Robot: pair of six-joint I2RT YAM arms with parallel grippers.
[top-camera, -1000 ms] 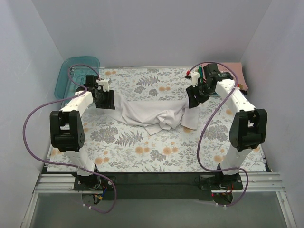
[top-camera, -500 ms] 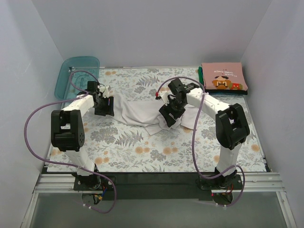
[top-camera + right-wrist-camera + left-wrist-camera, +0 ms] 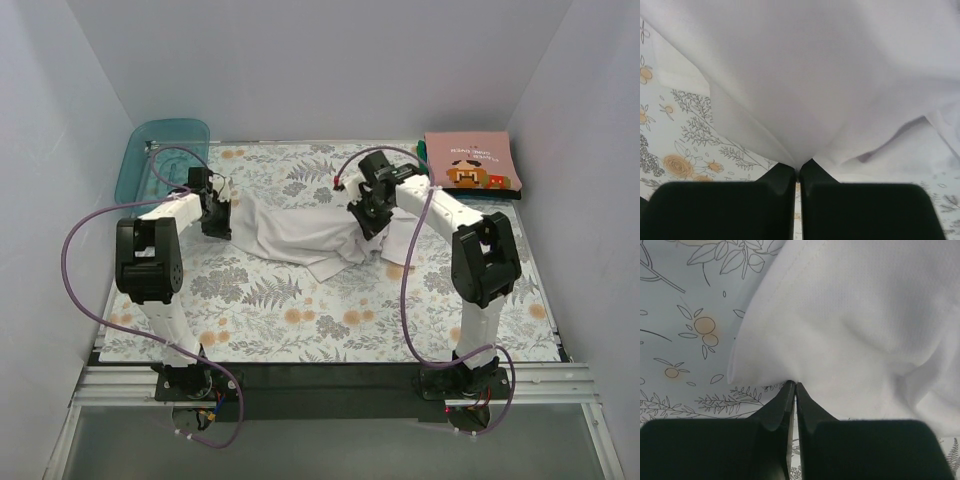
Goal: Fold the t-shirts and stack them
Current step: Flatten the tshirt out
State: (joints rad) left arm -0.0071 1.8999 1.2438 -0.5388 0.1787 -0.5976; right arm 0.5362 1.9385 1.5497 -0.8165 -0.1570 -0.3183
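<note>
fingers (image 3: 774, 412) of left gripper (image 3: 222, 222) pinched shut on edge of plain white cloth t-shirt (image 3: 300, 236); fingers (image 3: 781, 181) of right gripper (image 3: 366, 226) clenched on bunched fold of same shirt; crumpled mid floral-print table cover (image 3: 300, 300), between arms; folded salmon-pink t-shirt with pixel face (image 3: 470, 165) at far right corner; risk: thin left pinch slipping under hard pull; right grasp likely on several layers, so spread may come out twisted; both arms reached forward, wrists bent down, grippers low at cloth

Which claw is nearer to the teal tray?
Left. The left claw holds the white t-shirt close beside the tray; the right claw holds its opposite side, farther away.
</note>
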